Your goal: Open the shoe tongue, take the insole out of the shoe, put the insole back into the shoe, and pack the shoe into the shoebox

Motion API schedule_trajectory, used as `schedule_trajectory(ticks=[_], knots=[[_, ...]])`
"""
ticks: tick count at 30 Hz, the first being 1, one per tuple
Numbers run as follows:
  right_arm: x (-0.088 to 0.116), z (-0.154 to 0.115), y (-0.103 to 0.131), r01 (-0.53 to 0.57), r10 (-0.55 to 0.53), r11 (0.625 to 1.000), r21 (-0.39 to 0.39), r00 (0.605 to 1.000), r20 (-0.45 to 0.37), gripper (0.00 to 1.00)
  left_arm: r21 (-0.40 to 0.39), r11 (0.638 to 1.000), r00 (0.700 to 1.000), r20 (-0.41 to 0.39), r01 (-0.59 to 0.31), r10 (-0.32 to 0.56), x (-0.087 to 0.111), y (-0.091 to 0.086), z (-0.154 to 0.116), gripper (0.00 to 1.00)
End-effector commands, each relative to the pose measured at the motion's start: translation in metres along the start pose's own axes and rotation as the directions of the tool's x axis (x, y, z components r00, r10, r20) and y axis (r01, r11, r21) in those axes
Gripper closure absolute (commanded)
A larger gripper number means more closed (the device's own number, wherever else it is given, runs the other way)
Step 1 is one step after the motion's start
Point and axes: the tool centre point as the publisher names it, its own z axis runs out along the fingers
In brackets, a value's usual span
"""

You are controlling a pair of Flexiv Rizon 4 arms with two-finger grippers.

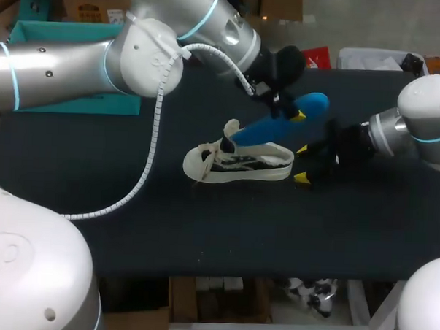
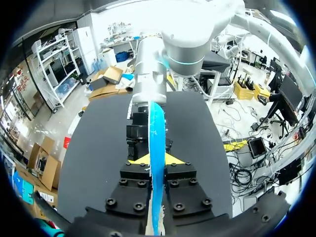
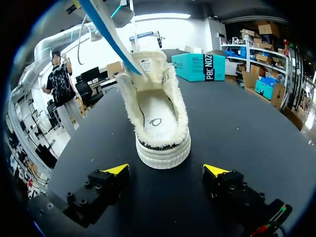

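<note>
A cream low-top shoe (image 1: pixel 238 163) lies on the black table (image 1: pixel 130 227), toe to the left. A blue insole (image 1: pixel 280 122) slants up out of the shoe's opening, its lower end still by the tongue. My left gripper (image 1: pixel 292 110) is shut on the insole's upper part; in the left wrist view the blue insole (image 2: pixel 157 133) runs edge-on between the fingers of that gripper (image 2: pixel 157 159). My right gripper (image 1: pixel 302 163) stands open just behind the heel. In the right wrist view the shoe (image 3: pixel 158 123) lies ahead of this gripper (image 3: pixel 166 170), untouched, with the insole (image 3: pixel 111 34) rising above it.
A teal shoebox (image 1: pixel 43 34) stands at the table's back left, also seen as a teal box (image 3: pixel 200 66) beyond the shoe. A white cable (image 1: pixel 151 147) hangs from the left arm down to the table, left of the shoe.
</note>
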Motion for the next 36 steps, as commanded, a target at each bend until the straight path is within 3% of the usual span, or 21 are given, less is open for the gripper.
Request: schedule_trajectory(ticks=[1, 8, 11, 18, 23, 28, 32, 36], knots=[[0.009, -0.032, 0.017, 0.005, -0.005, 0.996, 0.093, 1.000, 0.001, 0.00, 0.044, 0.999, 1.000, -0.002, 0.004, -0.004, 0.011, -0.004, -0.019, 1.00], [-0.001, -0.056, 0.048, 0.063, -0.059, 0.974, 0.216, 0.998, -0.021, 0.00, 0.125, 0.991, 0.998, -0.030, 0.051, -0.048, 0.015, -0.003, -0.060, 1.00], [-0.005, -0.061, 0.064, 0.081, -0.074, 0.957, 0.280, 0.997, -0.036, 0.00, 0.129, 0.989, 0.997, -0.007, 0.073, -0.073, 0.017, 0.006, -0.075, 1.00], [-0.019, -0.058, 0.095, 0.109, -0.082, 0.902, 0.417, 0.993, -0.082, 0.00, 0.169, 0.976, 0.991, -0.050, 0.134, -0.127, 0.011, 0.035, -0.117, 1.00], [-0.024, -0.057, 0.104, 0.139, -0.103, 0.891, 0.433, 0.989, -0.106, 0.00, 0.204, 0.967, 0.987, -0.078, 0.151, -0.138, 0.009, 0.041, -0.139, 1.00], [-0.025, -0.056, 0.106, 0.154, -0.112, 0.887, 0.436, 0.986, -0.120, 0.00, 0.246, 0.958, 0.985, -0.126, 0.148, -0.120, 0.008, 0.023, -0.154, 1.00], [-0.022, -0.058, 0.107, 0.162, -0.121, 0.884, 0.438, 0.985, -0.120, 0.00, 0.254, 0.957, 0.988, -0.102, 0.141, -0.119, 0.012, 0.012, -0.160, 1.00], [-0.023, -0.054, 0.108, 0.171, -0.126, 0.878, 0.447, 0.984, -0.130, 0.00, 0.246, 0.956, 0.986, -0.091, 0.159, -0.140, 0.014, 0.021, -0.157, 1.00]])
